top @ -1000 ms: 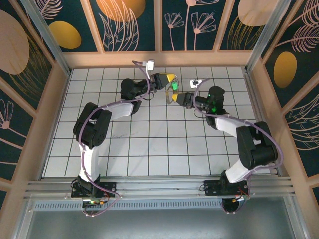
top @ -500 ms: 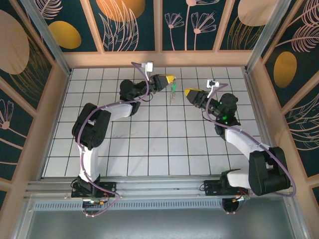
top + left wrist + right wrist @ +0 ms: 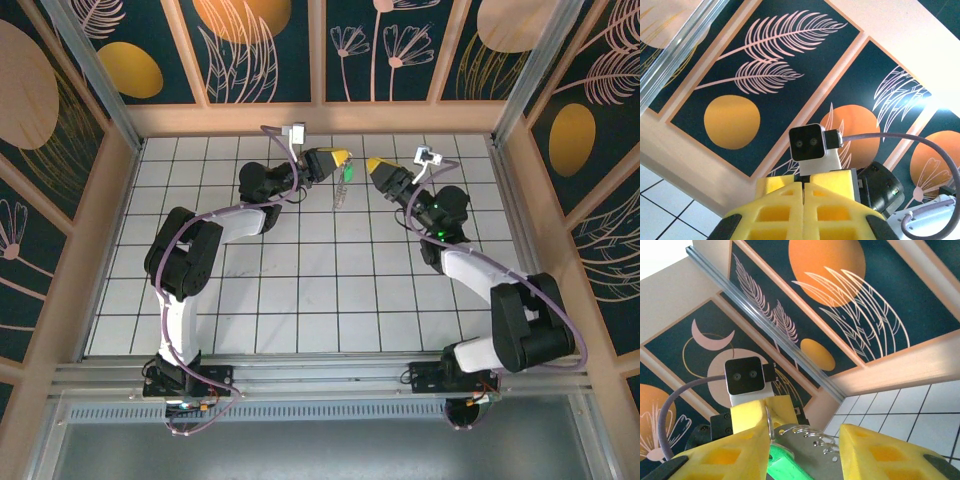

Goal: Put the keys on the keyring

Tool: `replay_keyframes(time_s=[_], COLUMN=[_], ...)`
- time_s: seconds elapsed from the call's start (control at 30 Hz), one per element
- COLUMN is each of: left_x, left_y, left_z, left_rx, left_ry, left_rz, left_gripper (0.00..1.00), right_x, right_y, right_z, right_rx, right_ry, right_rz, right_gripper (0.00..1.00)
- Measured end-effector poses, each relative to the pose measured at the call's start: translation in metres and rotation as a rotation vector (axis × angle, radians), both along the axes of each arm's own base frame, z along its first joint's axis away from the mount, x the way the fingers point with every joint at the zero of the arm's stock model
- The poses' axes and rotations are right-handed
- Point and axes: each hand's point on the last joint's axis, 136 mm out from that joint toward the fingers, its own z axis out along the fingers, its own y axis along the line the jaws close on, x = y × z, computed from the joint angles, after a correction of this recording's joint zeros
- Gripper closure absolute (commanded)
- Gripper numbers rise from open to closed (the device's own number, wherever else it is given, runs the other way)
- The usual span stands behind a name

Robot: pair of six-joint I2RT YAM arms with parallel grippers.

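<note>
Left gripper (image 3: 338, 159) is raised over the far-centre tiles of the table (image 3: 300, 300), its yellow fingers pressed together seam to seam in its own wrist view. Keyring (image 3: 341, 196) dangles from its tip with the green-headed key (image 3: 786, 462) hanging at it; the grip looks to be on the ring, though the pinch point is too small to make out. Right gripper (image 3: 377, 168) sits near it and facing it, fingers partly open, apart from key and ring in the top view.

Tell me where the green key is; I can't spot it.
Top view: the green key sits at the left gripper's tip near the far wall, the open right gripper just to its right.
</note>
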Motion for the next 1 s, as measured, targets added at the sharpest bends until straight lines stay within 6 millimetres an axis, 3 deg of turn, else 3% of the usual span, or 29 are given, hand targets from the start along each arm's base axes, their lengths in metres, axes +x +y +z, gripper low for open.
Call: replay_keyframes(time_s=[0.33, 0.67, 1.0], left_x=[-0.002, -0.003, -0.002], left_y=[-0.001, -0.001, -0.001], left_z=[0.002, 0.002, 0.002], left_rx=[-0.009, -0.009, -0.009], left_ry=[-0.005, -0.005, -0.004], left_rz=[-0.006, -0.006, -0.004], left_gripper=[1.0, 1.0, 1.0], right_x=[0.001, -0.003, 0.006], right_y=[0.015, 0.029, 0.035], right_z=[0.002, 0.016, 0.005], right_rx=[0.029, 0.047, 0.058], right_ry=[-0.028, -0.085, -0.051], right_rz=[0.047, 0.097, 0.114], right_gripper=[0.63, 0.63, 0.68])
